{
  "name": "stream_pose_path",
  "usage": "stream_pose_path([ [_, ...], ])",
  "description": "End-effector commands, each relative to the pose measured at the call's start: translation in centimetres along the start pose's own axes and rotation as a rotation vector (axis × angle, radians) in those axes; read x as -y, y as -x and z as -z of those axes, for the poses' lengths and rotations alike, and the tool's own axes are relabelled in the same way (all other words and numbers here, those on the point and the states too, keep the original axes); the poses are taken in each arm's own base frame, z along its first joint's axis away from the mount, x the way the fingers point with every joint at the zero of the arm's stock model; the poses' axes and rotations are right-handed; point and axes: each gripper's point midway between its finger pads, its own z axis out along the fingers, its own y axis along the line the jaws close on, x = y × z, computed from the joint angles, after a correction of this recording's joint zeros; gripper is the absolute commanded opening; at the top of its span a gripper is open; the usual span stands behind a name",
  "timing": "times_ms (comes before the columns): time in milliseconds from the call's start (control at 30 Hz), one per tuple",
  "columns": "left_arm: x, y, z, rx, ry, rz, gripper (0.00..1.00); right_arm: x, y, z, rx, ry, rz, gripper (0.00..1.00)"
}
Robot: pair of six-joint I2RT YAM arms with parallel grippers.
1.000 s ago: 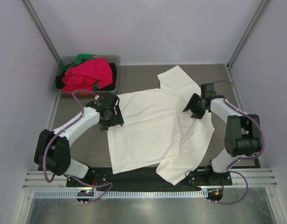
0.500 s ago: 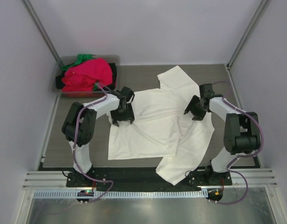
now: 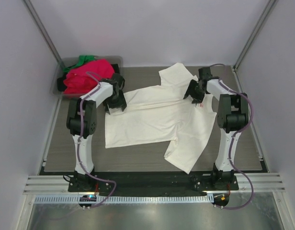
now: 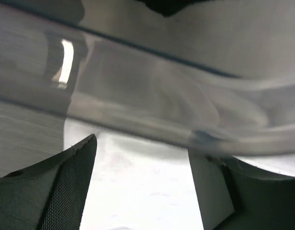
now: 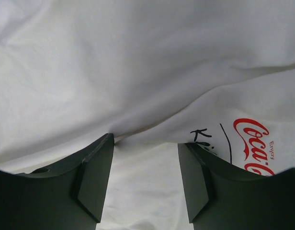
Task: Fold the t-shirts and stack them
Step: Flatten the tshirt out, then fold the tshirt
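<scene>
T-shirts are sitting in two places, and you are looking at an early stage of the job: no folded stack is showing anywhere. At the upper left of the top view, the grey bin (image 3: 59, 82) is holding the ones waiting their turn. You can count one bright pink-red shirt (image 3: 87, 76) heaped on top and one green shirt (image 3: 83, 60) peeking out behind it; anything darker underneath is too hidden to count. Just right of the bin, the left gripper (image 3: 114, 103) is hanging over the left edge of the cream shirt (image 3: 152, 120). In its wrist view the fingers (image 4: 66, 187) are standing well apart with pale cloth lying between them, and nothing is being pinched as far as the blur lets you tell. That one cream shirt is lying across the middle of the table (image 3: 233, 148), roughly spread out but rumpled. One sleeve is pointing toward the top centre and a loose flap is trailing toward the lower right, so every fold on it is waiting to be made. At the right, the right gripper (image 3: 195, 93) is sitting at the shirt's upper right part. Its jaws are partly spread over a ridge of cloth beside a red printed logo (image 5: 250, 141), and no grip is showing. You are working with two grippers, one bin, one shirt laid out, and at least two more to go.
</scene>
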Motion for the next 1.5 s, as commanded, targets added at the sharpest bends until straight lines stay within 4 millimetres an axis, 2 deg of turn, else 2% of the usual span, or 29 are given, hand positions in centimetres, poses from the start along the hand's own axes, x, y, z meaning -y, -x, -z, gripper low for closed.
stream_pose_path([
  [0,-1.9,1.3,3.0,0.068,0.075,-0.049,0.78,-0.2,0.5,2.1,0.025,-0.083,0.134,0.63],
  [33,-2.0,1.7,5.0,0.108,0.056,-0.046,0.79,-1.7,0.6,4.2,0.068,-0.079,0.175,0.64],
  [67,-2.0,1.4,6.3,0.134,0.048,-0.050,0.80,-2.1,0.5,5.5,0.097,-0.100,0.200,0.65],
  [100,-3.0,0.1,6.4,0.123,0.067,-0.052,0.80,-1.4,-0.5,6.5,0.094,-0.153,0.217,0.67],
  [133,-3.3,0.1,8.9,0.174,0.027,-0.028,0.81,-1.3,0.2,9.5,0.175,-0.201,0.216,0.68],
  [167,-3.7,-0.5,9.4,0.187,0.013,0.002,0.82,-1.6,-0.8,10.4,0.188,-0.222,0.226,0.68],
  [200,-4.9,-2.5,8.8,0.156,0.030,0.012,0.82,-0.1,-2.7,10.8,0.163,-0.273,0.211,0.68],
  [233,-5.2,-3.4,9.4,0.160,0.010,0.030,0.82,0.0,-2.5,13.8,0.249,-0.292,0.169,0.69],
  [267,-5.6,-3.8,10.8,0.197,-0.028,0.060,0.82,0.3,-3.6,14.5,0.256,-0.296,0.158,0.70],
  [300,-6.7,-6.1,9.9,0.162,-0.012,0.103,0.81,2.0,-5.8,14.5,0.235,-0.333,0.144,0.70],
  [333,-7.0,-7.2,9.9,0.150,-0.028,0.126,0.81,3.0,-6.7,15.1,0.244,-0.354,0.112,0.71],
  [367,-7.3,-7.9,10.8,0.172,-0.059,0.166,0.79,3.4,-7.4,16.6,0.284,-0.350,0.036,0.71],
  [400,-8.2,-10.1,9.5,0.130,-0.041,0.211,0.78,5.4,-9.9,16.1,0.229,-0.385,0.016,0.72],
  [433,-8.2,-11.1,9.1,0.113,-0.061,0.239,0.77,6.0,-11.2,16.2,0.210,-0.384,-0.006,0.71],
  [467,-8.1,-11.4,9.4,0.139,-0.097,0.269,0.77,5.4,-12.4,17.0,0.205,-0.323,-0.055,0.71],
  [500,-9.0,-13.4,8.0,0.101,-0.073,0.281,0.76,6.7,-14.6,16.3,0.161,-0.333,-0.081,0.71],
  [600,-9.4,-15.4,6.8,0.075,-0.092,0.344,0.72,7.1,-17.9,16.5,0.115,-0.267,-0.166,0.69],
  [667,-9.3,-16.4,6.1,0.055,-0.107,0.377,0.70,7.5,-19.1,16.7,0.098,-0.256,-0.186,0.69],
  [867,-9.9,-16.4,4.7,0.091,-0.088,0.400,0.68,9.0,-23.5,16.6,-0.006,-0.274,-0.174,0.69],
  [967,-9.6,-16.4,3.9,0.089,-0.090,0.408,0.60,9.4,-26.3,15.7,-0.073,-0.290,-0.161,0.69],
  [1067,-9.4,-16.2,3.5,0.097,-0.096,0.409,0.40,9.3,-28.7,14.9,-0.117,-0.280,-0.153,0.68],
  [1133,-9.5,-16.0,3.4,0.108,-0.091,0.408,0.30,9.1,-29.4,14.7,-0.132,-0.273,-0.154,0.66],
  [1167,-9.4,-15.9,3.3,0.108,-0.091,0.405,0.21,9.0,-30.0,14.6,-0.140,-0.273,-0.141,0.65],
  [1367,-9.6,-15.6,3.3,0.130,-0.086,0.396,0.10,8.2,-32.6,14.2,-0.195,-0.276,-0.136,0.63],
  [1467,-9.7,-15.6,3.2,0.133,-0.082,0.396,0.09,8.2,-34.1,13.6,-0.210,-0.276,-0.106,0.59],
])
